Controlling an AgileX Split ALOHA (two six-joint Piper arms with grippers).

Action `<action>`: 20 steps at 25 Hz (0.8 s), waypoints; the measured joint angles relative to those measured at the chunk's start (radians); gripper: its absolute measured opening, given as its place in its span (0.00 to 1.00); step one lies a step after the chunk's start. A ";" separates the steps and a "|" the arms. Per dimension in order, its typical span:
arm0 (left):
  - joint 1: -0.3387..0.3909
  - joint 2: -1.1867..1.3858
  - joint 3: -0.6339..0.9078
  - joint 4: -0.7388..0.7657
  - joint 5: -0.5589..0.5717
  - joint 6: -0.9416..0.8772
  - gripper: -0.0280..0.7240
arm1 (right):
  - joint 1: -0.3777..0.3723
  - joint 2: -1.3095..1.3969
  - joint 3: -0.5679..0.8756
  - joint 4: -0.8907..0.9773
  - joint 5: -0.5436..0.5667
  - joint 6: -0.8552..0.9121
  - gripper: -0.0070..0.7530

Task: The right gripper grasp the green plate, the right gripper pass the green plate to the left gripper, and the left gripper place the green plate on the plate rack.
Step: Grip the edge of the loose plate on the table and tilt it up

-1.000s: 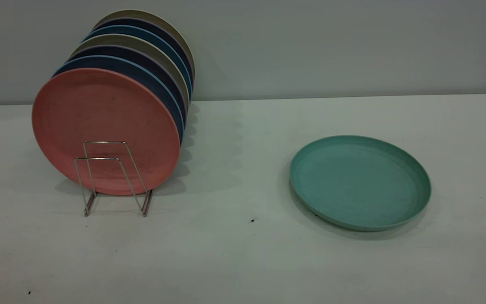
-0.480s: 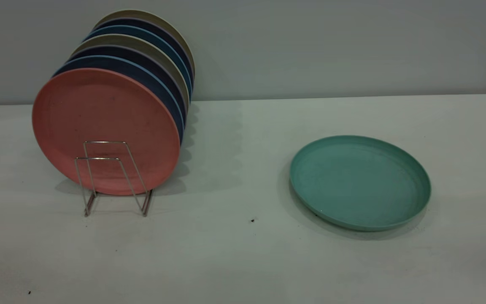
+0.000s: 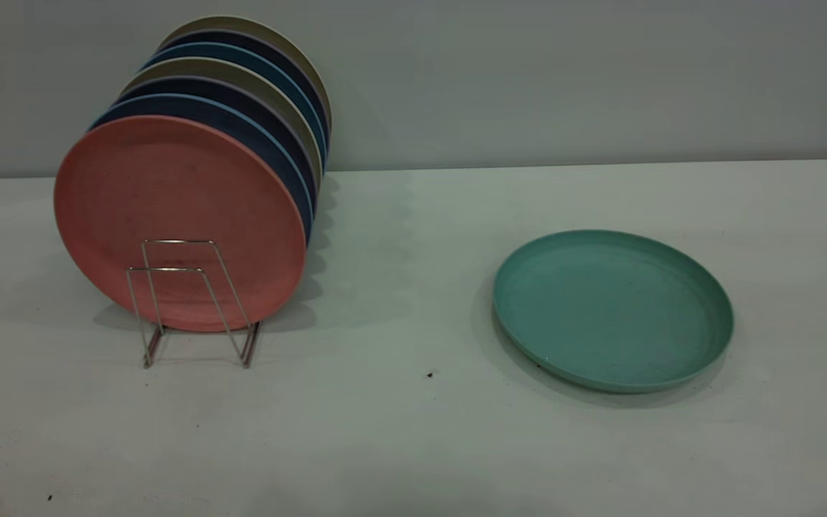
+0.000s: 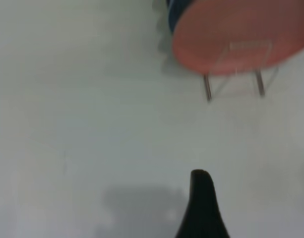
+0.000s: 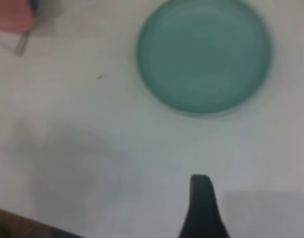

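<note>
Green plate [image 3: 612,310] flat on table [image 3: 413,431], untouched, plate rack [image 3: 194,301] well apart holding upright plates, right gripper [image 5: 202,208] above table near plate, left gripper [image 4: 202,206] near rack, finger state of both cannot be told

One green plate [image 3: 612,309], one plate rack [image 3: 194,301], perhaps seven racked plates [image 3: 180,215]

1. Exterior view: raised, looking down, facing the wall across the surface [image 3: 399,431].
2. Left wrist view: above the surface, aimed at the plate rack [image 4: 233,69].
3. Right wrist view: high, over the green plate [image 5: 204,54]; shares rack corner.
</note>
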 joint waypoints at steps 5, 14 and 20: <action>-0.011 0.217 -0.063 -0.123 -0.121 0.082 0.82 | 0.000 0.245 0.000 0.257 -0.076 -0.218 0.77; -0.182 0.588 -0.211 -0.364 -0.161 0.306 0.82 | 0.000 0.625 -0.051 0.530 -0.204 -0.455 0.77; -0.325 0.767 -0.265 -0.508 -0.223 0.367 0.82 | -0.052 0.831 -0.143 0.541 -0.220 -0.467 0.76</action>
